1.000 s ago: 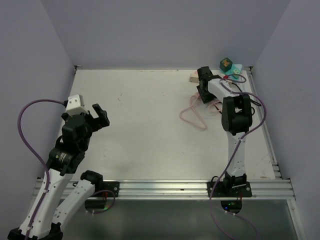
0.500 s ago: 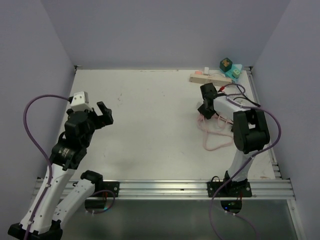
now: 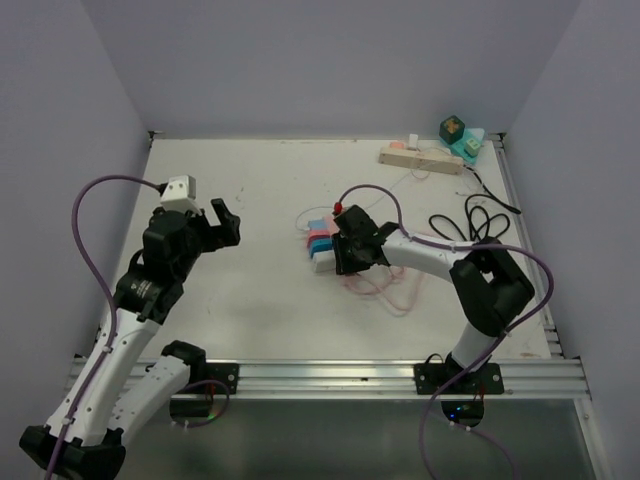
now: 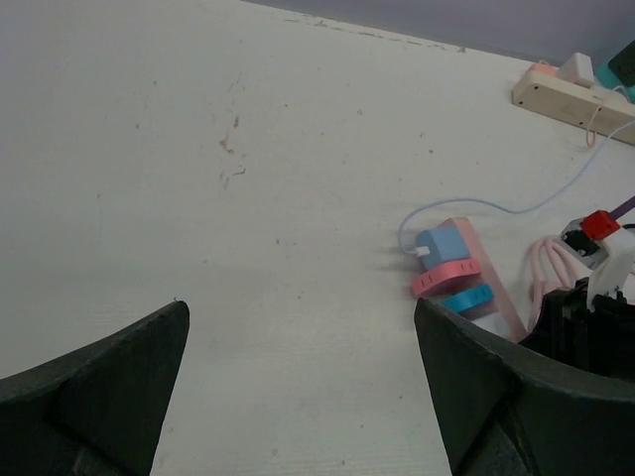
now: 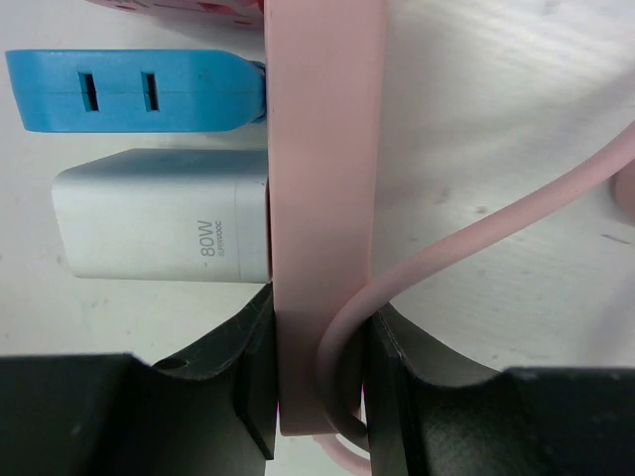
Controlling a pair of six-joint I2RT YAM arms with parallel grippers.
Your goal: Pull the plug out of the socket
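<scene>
Legible writing was found on one item only: "80W" was read on the white charger [image 5: 164, 228], with a smaller line beside it too fine to make out. The charger was noted as a smooth, rounded white block, plugged into the left side of the pink socket strip [image 5: 317, 149]. Just beside it a blue adapter [image 5: 129, 91] was seated in the same strip, flat and glossy, with two narrow slots in its face. Farther along, a round pink plug [image 4: 446, 279] and a pale blue plug [image 4: 440, 244] trailing a thin light-blue lead [image 4: 516, 208] were seen.

The strip, a long matte pink bar, was located near the middle of the white surface [image 3: 260, 300], slightly right of centre. Its near end was clamped between the black right fingers [image 5: 238, 387], with a rubbery pink cable [image 5: 476, 248] looped against one of them.

The left fingers [image 4: 89, 397] were recorded spread wide, holding nothing, above the left part of the surface and well apart from the strip.

At the far right a beige socket strip [image 3: 420, 157], a green block [image 3: 453, 128] and a coiled black cable [image 3: 480, 215] were noted.
</scene>
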